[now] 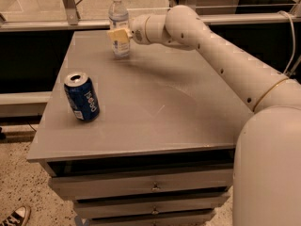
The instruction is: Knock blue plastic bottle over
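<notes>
The blue plastic bottle [118,18] stands upright at the far edge of the grey table [155,107], clear with a white cap and a pale label. My gripper [118,35] is at the end of the white arm reaching in from the right. It sits right in front of the bottle's lower half, at label height, touching or nearly touching it. The bottle's lower body is partly hidden behind the cream-coloured gripper.
A dark blue soda can [82,97] stands upright near the table's left front. Drawers [150,187] sit under the tabletop. A metal rail and glass panel run behind the table. A shoe [14,216] lies on the floor at bottom left.
</notes>
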